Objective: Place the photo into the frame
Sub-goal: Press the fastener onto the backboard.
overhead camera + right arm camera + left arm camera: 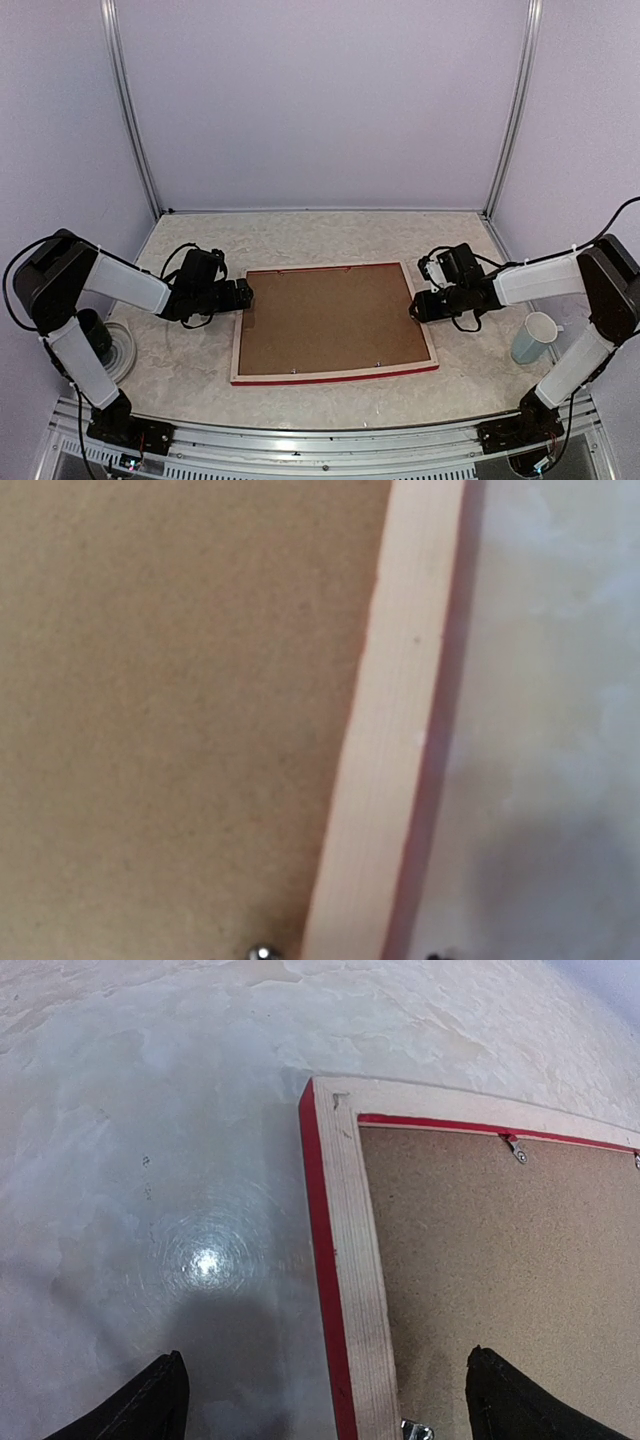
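The frame (335,374) lies face down in the middle of the table, its brown backing board (330,320) facing up. The photo is not in view. My left gripper (243,295) is at the frame's left edge, open, and its fingers (150,1405) straddle the pale wood rail (355,1290) without touching it. My right gripper (418,308) is at the frame's right edge. The right wrist view shows only the rail (390,740) and the board (170,700) close up, with almost nothing of the fingers.
A white mug (534,337) stands by the right arm. A dark cup (95,335) sits on a white plate (122,350) by the left arm. Small metal tabs (517,1150) hold the board in the frame.
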Available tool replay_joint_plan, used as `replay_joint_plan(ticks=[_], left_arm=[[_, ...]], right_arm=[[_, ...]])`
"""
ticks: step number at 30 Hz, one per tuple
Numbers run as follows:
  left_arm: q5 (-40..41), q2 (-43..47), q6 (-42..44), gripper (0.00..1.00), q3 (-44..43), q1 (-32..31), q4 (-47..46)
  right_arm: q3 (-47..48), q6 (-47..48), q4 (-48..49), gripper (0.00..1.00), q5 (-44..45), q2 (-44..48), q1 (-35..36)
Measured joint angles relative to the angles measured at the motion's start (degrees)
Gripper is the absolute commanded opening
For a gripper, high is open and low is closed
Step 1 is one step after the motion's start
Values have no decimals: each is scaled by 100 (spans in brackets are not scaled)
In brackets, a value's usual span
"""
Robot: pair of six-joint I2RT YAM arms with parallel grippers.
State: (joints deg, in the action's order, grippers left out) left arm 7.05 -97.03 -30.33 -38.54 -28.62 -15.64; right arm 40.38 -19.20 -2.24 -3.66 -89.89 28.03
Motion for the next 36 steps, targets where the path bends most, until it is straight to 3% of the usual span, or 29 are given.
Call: replay_joint_plan(ticks=[8, 18, 36], left_arm=[[-20, -13, 0, 95, -15, 9, 0], [-24, -37, 0, 94, -39, 11, -4], [-42, -37, 0, 93, -39, 28, -4]], right_arm=[[61, 7, -116, 42, 7, -120, 35], [170, 11, -223, 26, 118, -188, 96], [634, 39, -629, 19, 785, -461, 363]])
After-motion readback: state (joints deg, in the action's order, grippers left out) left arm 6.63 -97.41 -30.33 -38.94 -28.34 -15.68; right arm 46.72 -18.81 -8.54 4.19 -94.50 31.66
